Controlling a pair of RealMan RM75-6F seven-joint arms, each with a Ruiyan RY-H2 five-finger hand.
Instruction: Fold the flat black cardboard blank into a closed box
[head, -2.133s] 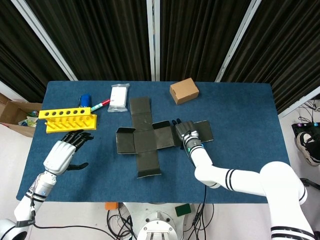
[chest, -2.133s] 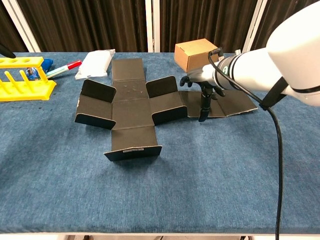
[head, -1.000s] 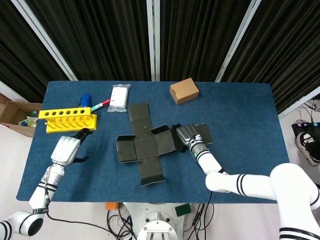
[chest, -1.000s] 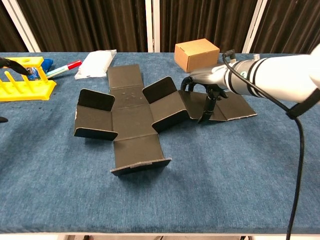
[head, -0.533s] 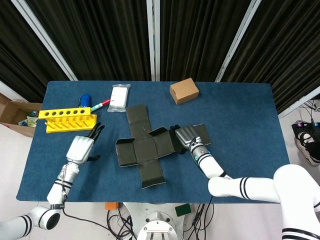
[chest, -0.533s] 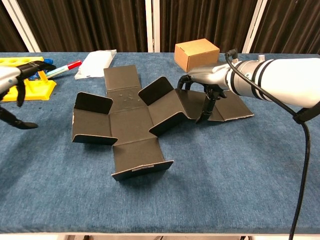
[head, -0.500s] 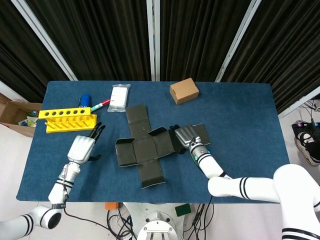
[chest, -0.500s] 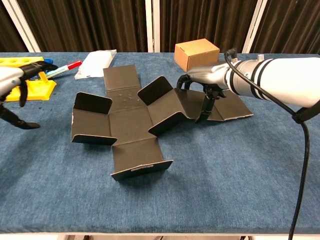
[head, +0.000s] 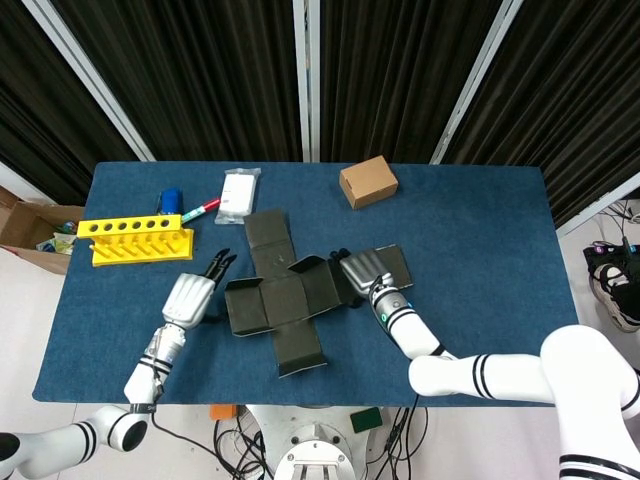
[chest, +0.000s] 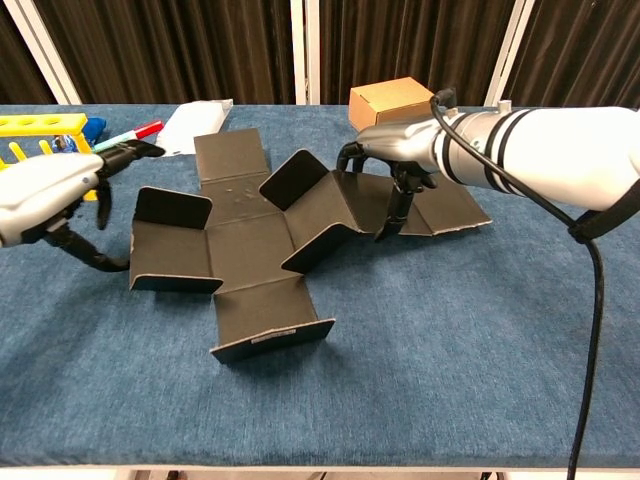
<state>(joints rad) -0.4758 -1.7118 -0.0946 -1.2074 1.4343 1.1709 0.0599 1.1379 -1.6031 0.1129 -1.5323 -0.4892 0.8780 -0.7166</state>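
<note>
The black cardboard blank (head: 285, 300) lies spread in a cross at the table's middle, with its left flaps and its right section (chest: 305, 205) tilted up. My right hand (head: 362, 270) arches over the blank's right panel (chest: 440, 212). Its fingers (chest: 345, 158) touch the panel's far edge and its thumb (chest: 385, 228) points down at the near edge. My left hand (chest: 50, 185) hovers just left of the raised left flap (chest: 170, 240), fingers spread and holding nothing. A narrow gap shows between the left hand (head: 190, 295) and the cardboard.
A yellow rack (head: 135, 238) stands at the left, with a blue object (head: 170, 199) and a red marker (head: 203, 209) behind it. A white packet (head: 238, 194) and a small brown box (head: 368, 181) sit toward the far edge. Bare blue cloth (chest: 450, 350) covers the front right.
My left hand has travelled right, from beside the yellow rack to the blank's left flap. The right hand has dragged the blank leftward and turned it slightly; the right section stands steeper.
</note>
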